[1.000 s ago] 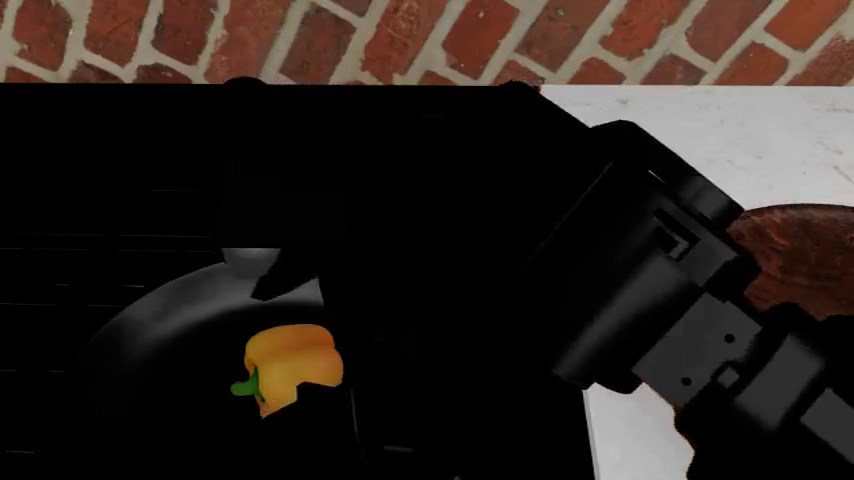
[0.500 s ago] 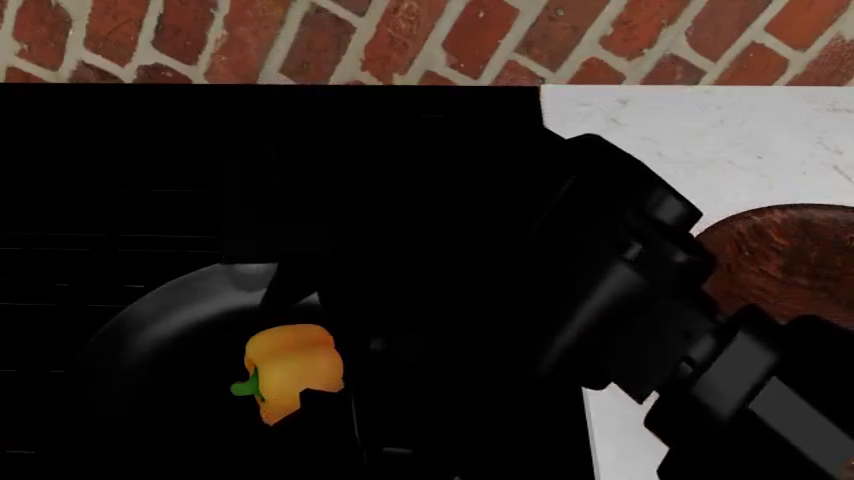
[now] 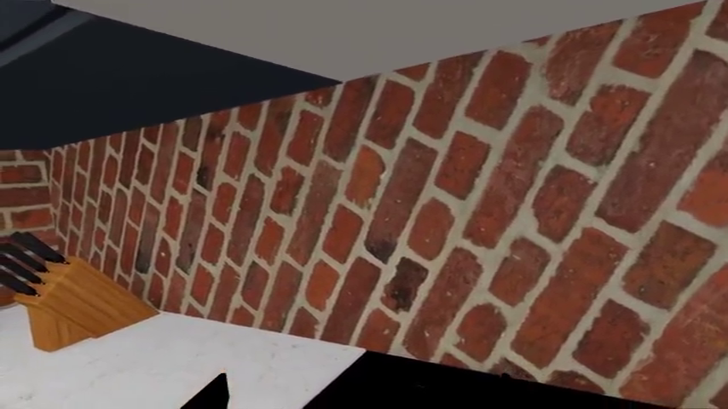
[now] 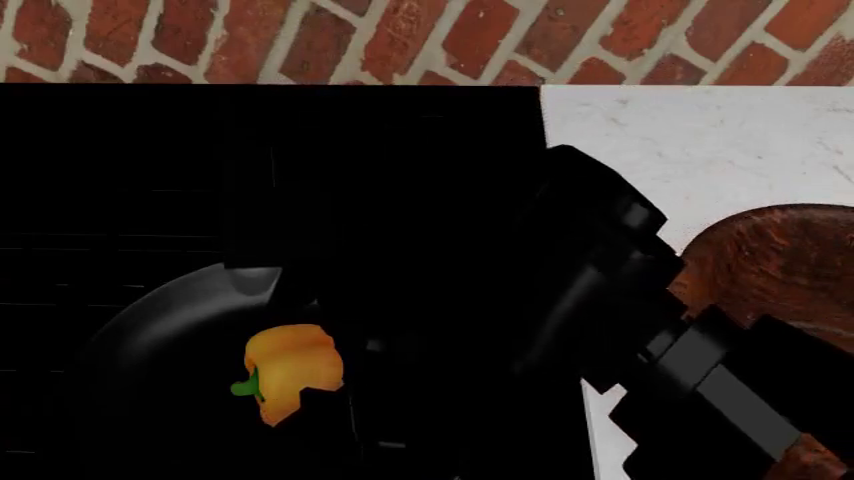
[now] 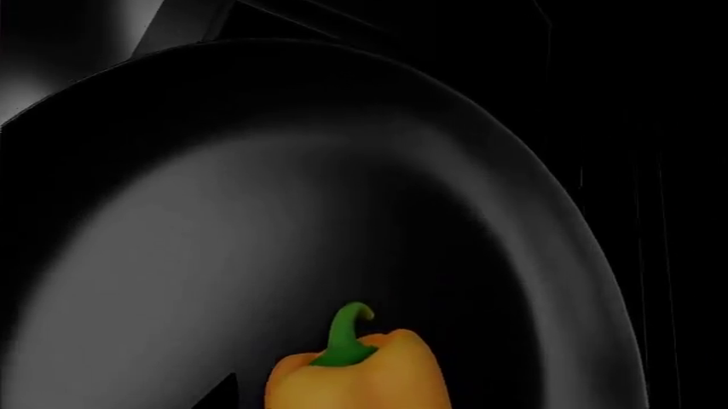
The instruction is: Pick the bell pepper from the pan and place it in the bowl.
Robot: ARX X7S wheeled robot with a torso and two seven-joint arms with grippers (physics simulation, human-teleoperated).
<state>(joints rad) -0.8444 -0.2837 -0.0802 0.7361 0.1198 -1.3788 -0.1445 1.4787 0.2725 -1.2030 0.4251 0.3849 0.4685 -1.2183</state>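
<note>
The orange-yellow bell pepper (image 4: 291, 370) lies in the round black pan (image 4: 147, 350) at the lower left of the head view. My right arm reaches across from the lower right, and my right gripper (image 4: 320, 386) is at the pepper's right side, its dark tips overlapping the pepper's edge. The right wrist view has the pepper (image 5: 355, 375), green stem up, between the jaws. One fingertip (image 5: 216, 395) stands apart from it; the gripper looks open. The wooden bowl (image 4: 781, 262) sits at the right, partly behind the arm. Both tips of the left gripper (image 3: 364, 402) show.
The pan rests on a black stove (image 4: 267, 180) filling the left and middle. White counter (image 4: 694, 140) lies to its right under the bowl. A brick wall (image 4: 427, 40) runs along the back. A wooden knife block (image 3: 68, 298) stands on the counter in the left wrist view.
My right arm has slid left and lower toward the pan, uncovering more of the bowl. The pepper has not moved.
</note>
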